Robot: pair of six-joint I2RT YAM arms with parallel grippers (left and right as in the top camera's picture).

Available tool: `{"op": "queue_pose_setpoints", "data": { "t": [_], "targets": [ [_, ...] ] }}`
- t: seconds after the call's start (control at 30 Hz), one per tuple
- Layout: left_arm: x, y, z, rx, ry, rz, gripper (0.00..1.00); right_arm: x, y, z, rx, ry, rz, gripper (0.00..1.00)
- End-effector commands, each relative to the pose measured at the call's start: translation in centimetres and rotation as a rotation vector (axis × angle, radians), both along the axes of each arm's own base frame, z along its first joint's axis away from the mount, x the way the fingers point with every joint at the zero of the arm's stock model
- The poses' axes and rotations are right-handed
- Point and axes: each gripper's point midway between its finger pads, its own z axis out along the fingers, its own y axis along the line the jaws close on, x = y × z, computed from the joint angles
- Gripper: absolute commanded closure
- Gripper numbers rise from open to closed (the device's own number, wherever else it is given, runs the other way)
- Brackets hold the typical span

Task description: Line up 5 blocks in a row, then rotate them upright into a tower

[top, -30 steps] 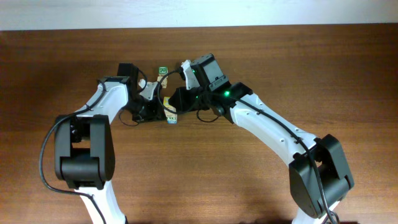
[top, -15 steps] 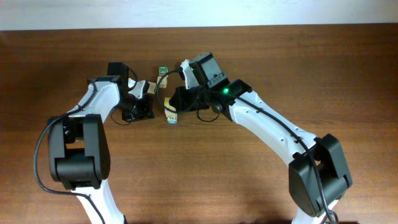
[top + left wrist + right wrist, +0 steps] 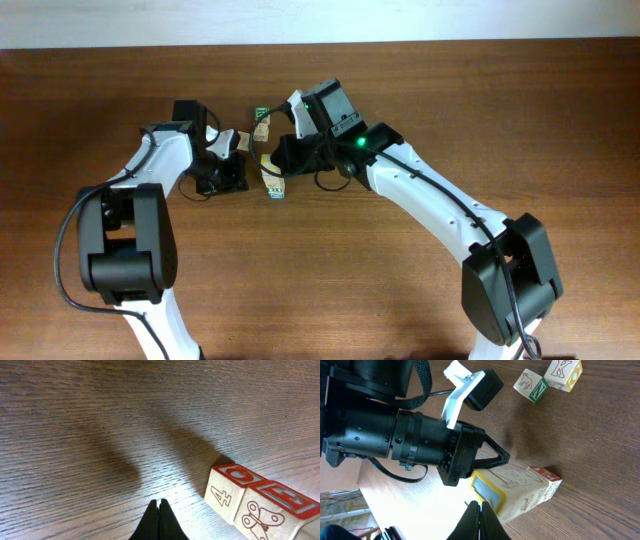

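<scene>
Both jaws pinched shut and empty: my left gripper [image 3: 160,512] has backed off leftward from the stack of blocks [image 3: 272,182], which lies toward the tabletop's [image 3: 320,290] far edge, left of centre. My right gripper [image 3: 480,512] hangs close over it. I judge one turn finished, with more pending.
</scene>
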Motion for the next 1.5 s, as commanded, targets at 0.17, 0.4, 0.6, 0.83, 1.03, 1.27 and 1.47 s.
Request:
{"op": "queue_pose_setpoints", "data": {
  "t": [0.17,0.4,0.6,0.83,1.03,1.27,1.47],
  "targets": [
    [2.7,0.4,3.9,0.022,-0.085,-0.058,1.0,2.7,-1.3,6.3,-0.007,-0.119,0.008,0.96],
    [4.8,6.4,19.5,0.4,-0.319,-0.049,1.0,4.4,-11.9,16.3,-0.27,-0.257,-0.16,0.95],
    [0.5,7.0,31.6,0.445,-0.584,0.017,0.84,0.1,-19.2,24.5,-0.433,-0.378,-0.352,0.69],
    [-4.1,7.2,34.6,0.459,-0.615,0.03,0.01,-5.9,-21.1,29.9,-0.333,-0.455,-0.357,0.39],
    [-4.1,7.2,34.6,0.459,-0.614,0.029,0.01,-13.1,-25.9,32.5,-0.335,-0.523,-0.444,0.02],
    [-4.1,7.2,34.6,0.459,-0.614,0.029,0.01,-16.8,-31.3,21.7,-0.496,-0.257,-0.698,0.02],
    [-4.1,7.2,34.6,0.459,-0.614,0.029,0.01,-18.3,-32.1,15.2,-0.745,-0.074,-0.541,0.02]
  ]
}}
